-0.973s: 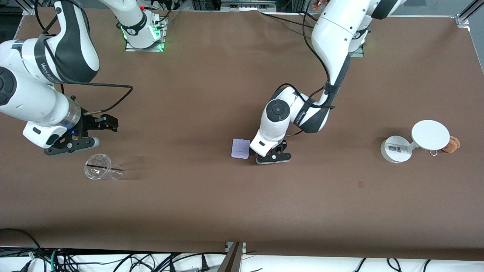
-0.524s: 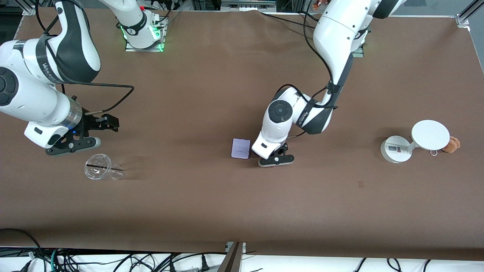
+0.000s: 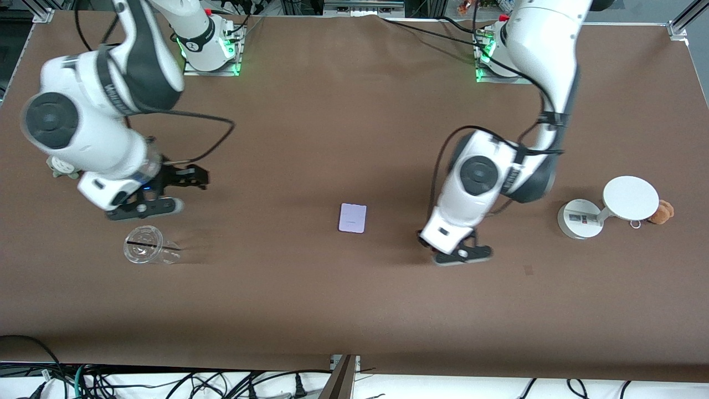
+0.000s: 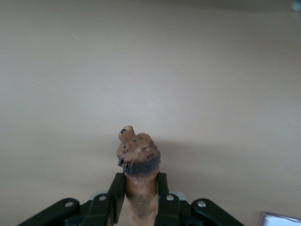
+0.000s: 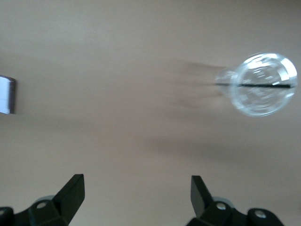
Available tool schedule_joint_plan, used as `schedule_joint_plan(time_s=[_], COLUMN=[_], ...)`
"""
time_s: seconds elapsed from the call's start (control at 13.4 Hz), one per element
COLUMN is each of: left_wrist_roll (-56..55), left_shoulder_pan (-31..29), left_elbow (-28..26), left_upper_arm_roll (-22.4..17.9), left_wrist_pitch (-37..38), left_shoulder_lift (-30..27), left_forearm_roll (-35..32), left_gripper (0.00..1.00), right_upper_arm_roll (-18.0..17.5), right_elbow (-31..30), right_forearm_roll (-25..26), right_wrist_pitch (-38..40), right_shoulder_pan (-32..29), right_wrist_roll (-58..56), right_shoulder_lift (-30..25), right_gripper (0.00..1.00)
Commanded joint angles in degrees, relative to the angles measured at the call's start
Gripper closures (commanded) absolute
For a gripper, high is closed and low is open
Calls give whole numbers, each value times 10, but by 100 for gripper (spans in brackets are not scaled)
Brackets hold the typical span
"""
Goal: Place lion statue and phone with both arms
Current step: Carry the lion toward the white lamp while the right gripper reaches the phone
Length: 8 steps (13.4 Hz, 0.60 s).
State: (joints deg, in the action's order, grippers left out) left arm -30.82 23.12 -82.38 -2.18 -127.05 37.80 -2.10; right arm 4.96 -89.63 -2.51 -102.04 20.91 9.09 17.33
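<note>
Wide bare brown table (image 3: 310,310) all around, big open stretch along the front-camera edge and through the middle. Left gripper (image 3: 462,254) up over bare tabletop between phone and white stand, clamped on the lion statue (image 4: 138,160); left wrist view shows reddish-brown figurine pinched between both fingers (image 4: 116,190), mane end poking out past the tips, nothing but bare table under it. Statue itself hidden under the wrist in front view. Phone (image 3: 353,218) flat on the table mid-width, at about 9 o'clock of the left gripper in front view, well apart, not touched; corner of it also seen in both wrist views. Right gripper (image 3: 145,208) hangs over the table toward the right arm's end, fingers (image 5: 73,193) spread wide, nothing between them. Clear plastic cup (image 3: 145,251) standing upright, dark straw across the mouth, just at 6 o'clock of the right gripper in front view, nearer the front camera. Grey-green plush (image 3: 61,168) partly hidden by the right arm's wrist, farther from the front camera than the cup. White round stand (image 3: 579,219) with disc top toward the left arm's end, at roughly 3 o'clock of the left gripper, near but apart; orange-brown plush (image 3: 662,211) with keyring touching the disc's edge.
</note>
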Motion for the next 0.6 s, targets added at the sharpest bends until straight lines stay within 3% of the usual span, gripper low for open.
schedule_joint_plan(time_s=[0.0,0.3,0.52], left_wrist_roll=[88,175,212], left_shoulder_pan=[-53,-114,-161], left_elbow=[-50,-111,-208], left_upper_arm_roll=[11,11,11], left_wrist_pitch=[11,8,-40], left_shoulder_lift=[-40,-73,-119], left_forearm_roll=[-7,-5,-5], left_gripper=[100,100,100], right_upper_arm_roll=[3,3,4], right_elbow=[35,47,47], right_forearm_roll=[-53,-65,-64], right_wrist_pitch=[-2,-121,-220], right_shoulder_pan=[53,139,199], right_wrist_roll=[111,266,365], right_shoulder_lift=[36,109,168], right_gripper=[0,0,0])
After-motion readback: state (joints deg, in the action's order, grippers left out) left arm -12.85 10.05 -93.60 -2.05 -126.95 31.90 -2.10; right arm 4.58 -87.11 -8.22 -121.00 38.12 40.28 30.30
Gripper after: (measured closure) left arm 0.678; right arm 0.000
